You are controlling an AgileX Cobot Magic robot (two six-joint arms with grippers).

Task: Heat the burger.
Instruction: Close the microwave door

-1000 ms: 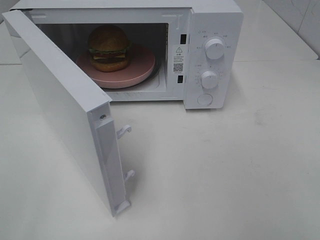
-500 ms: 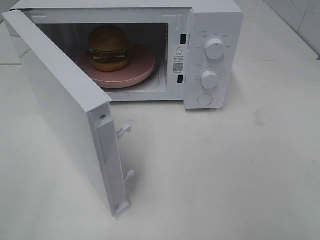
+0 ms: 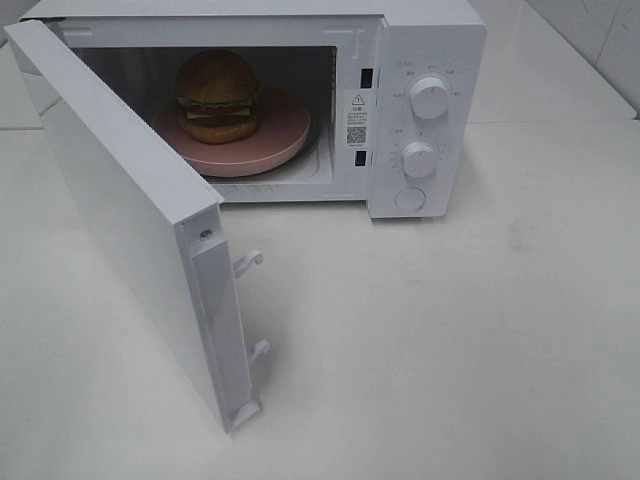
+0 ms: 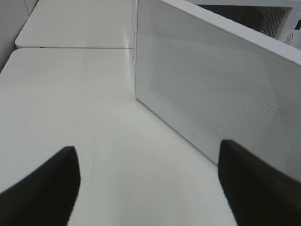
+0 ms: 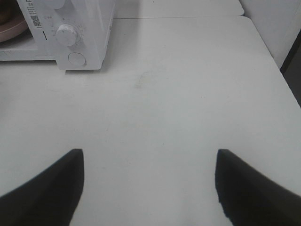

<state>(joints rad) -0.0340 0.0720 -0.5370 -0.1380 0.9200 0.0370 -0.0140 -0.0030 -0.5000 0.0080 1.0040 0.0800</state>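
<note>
The burger (image 3: 218, 95) sits on a pink plate (image 3: 285, 135) inside the white microwave (image 3: 430, 40), toward the left of the cavity. The microwave's door (image 3: 110, 200) stands swung wide open to the left. Neither arm shows in the exterior high view. In the left wrist view my left gripper (image 4: 148, 188) is open over the table, nothing between its dark fingers, facing the outer face of the door (image 4: 211, 80). My right gripper (image 5: 148, 188) is open over bare table, some way in front of the microwave's control panel (image 5: 75, 28).
The control panel carries two knobs (image 3: 429, 98) (image 3: 418, 159) and a round button (image 3: 410, 198). Two latch hooks (image 3: 250, 262) stick out from the door's free edge. A white table (image 3: 450, 350) spreads in front and to the right; a tiled wall (image 3: 610, 40) rises at the far right.
</note>
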